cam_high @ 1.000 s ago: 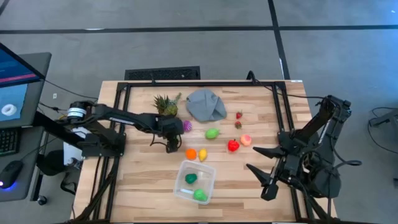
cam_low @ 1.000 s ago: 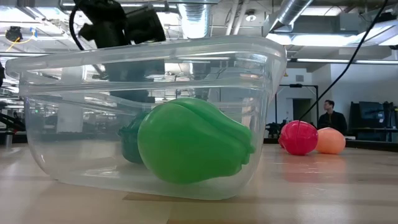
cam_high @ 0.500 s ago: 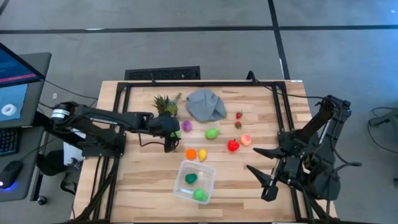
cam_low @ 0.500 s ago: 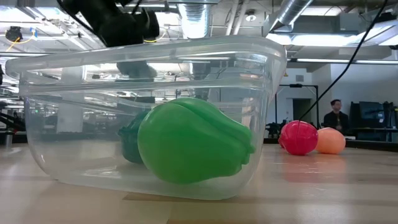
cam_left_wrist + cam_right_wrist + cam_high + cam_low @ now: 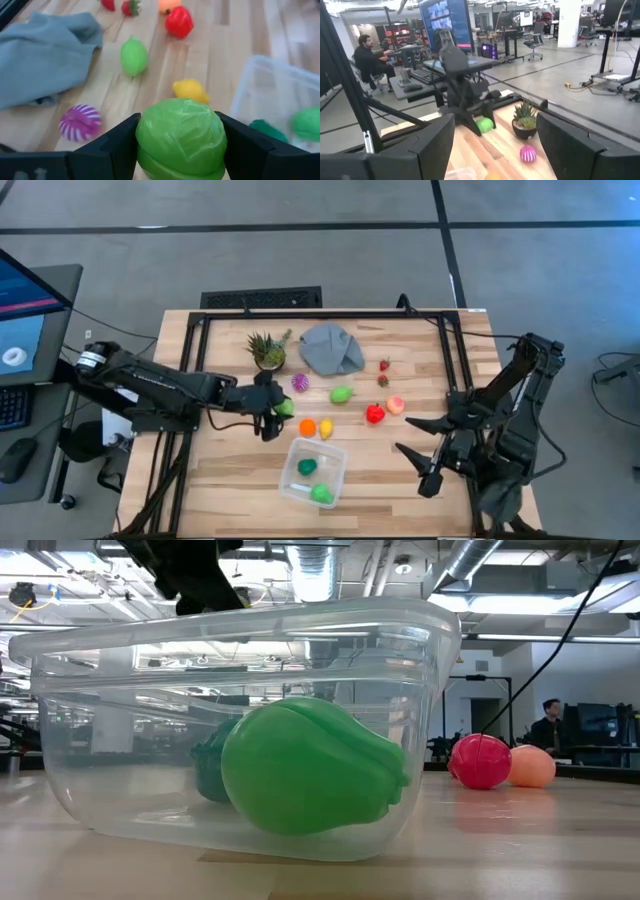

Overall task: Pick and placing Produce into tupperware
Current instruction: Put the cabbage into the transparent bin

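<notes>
My left gripper (image 5: 277, 412) hovers over the table's middle, just left of the orange toy (image 5: 307, 426), and is shut on a round light-green cabbage toy (image 5: 181, 137). The clear tupperware (image 5: 315, 472) sits toward the near edge and holds a dark green toy (image 5: 307, 467) and a light green one (image 5: 322, 493), which looms large in the low view (image 5: 310, 780). Loose produce rests on the wood: purple (image 5: 299, 382), lime (image 5: 342, 394), yellow (image 5: 325, 428), red (image 5: 375, 414), peach (image 5: 396, 405). My right gripper (image 5: 402, 436) waits open at the right. My left gripper pinches the cabbage toy between its two fingers (image 5: 117, 142), one on each opposite side of the ball (image 5: 145, 135). The fingers come slanting down from the table's left. The toy is lifted clear of the table.
A spiky potted plant (image 5: 267, 350) and a grey cloth (image 5: 331, 348) lie toward the far edge, with two strawberries (image 5: 383, 373) right of the cloth. Bare wood lies left of the tupperware and along the near edge. A person sits at a desk beyond the table (image 5: 367, 57).
My left gripper, shut on the cabbage toy, has risen higher over the table, carrying the toy along. The plant now shows fully. In the low view the gripper has drifted up above the tupperware.
</notes>
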Robot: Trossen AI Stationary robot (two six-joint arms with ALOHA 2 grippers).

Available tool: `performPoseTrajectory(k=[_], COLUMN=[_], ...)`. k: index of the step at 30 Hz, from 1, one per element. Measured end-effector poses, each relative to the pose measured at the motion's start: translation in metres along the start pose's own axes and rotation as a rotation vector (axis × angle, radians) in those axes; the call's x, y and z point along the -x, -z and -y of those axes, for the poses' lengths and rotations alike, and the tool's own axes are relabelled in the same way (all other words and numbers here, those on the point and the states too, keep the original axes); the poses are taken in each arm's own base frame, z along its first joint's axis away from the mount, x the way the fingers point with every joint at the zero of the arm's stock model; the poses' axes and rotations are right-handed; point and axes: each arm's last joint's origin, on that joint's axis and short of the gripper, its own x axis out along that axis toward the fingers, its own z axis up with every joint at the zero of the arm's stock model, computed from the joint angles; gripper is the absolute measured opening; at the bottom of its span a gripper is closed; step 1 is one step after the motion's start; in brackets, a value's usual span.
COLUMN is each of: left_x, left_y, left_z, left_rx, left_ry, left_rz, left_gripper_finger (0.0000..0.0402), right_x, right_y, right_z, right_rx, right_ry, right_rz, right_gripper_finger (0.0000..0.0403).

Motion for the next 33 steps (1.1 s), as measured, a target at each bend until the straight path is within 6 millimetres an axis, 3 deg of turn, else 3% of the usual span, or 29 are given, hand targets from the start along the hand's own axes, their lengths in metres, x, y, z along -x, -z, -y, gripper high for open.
performPoseTrajectory(k=[11,23,33], left_x=[0.012,0.028,0.040], left_y=[0.007,0.013,0.021], left_z=[0.035,0.066,0.083], left_rx=[0.021,0.064,0.103], left_ry=[-0.002,0.022,0.006], left_rz=[0.086,0.202,0.267], left_gripper_finger=[0.0220,0.0220,0.0220], right_x=[0.010,0.014,0.015], right_y=[0.034,0.074,0.080], right_z=[0.037,0.060,0.062], right_rx=[-0.088,-0.207,-0.219], right_ry=[0.022,0.032,0.030], right_rz=[-0.030,-0.041,-0.043], right_gripper_finger=[0.0305,0.0305,0.0305])
